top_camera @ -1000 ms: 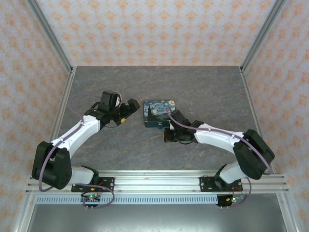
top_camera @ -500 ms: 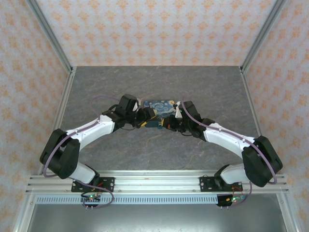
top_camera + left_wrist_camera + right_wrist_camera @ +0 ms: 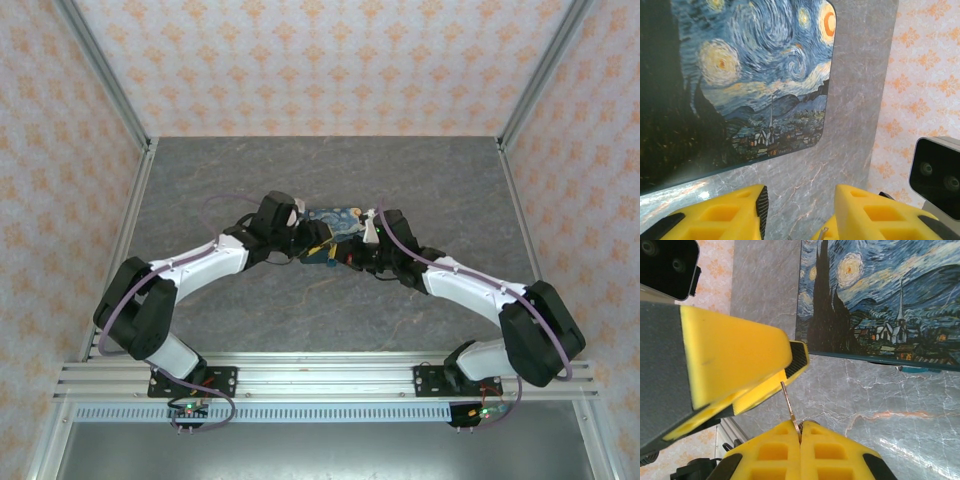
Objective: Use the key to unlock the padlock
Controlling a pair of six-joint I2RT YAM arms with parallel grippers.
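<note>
Key (image 3: 785, 396) grasped in clenched jaws of right gripper (image 3: 800, 426), thin blade pointed toward left gripper (image 3: 800, 200). Left jaws released, set apart, grey worktop (image 3: 852, 125) seen between them. Both grippers placed close together at near edge of box (image 3: 335, 216) (swirling starry night printed on lid). Padlock (image 3: 920, 369) mostly hidden: teal sliver seen against box edge, low on worktop.

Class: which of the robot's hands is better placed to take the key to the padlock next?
Probably the right. The right hand is shut on the thin metal key, with an edge of the tiny teal-blue padlock showing ahead beside the starry-night printed box. The left hand, jaws apart, grips nothing.
</note>
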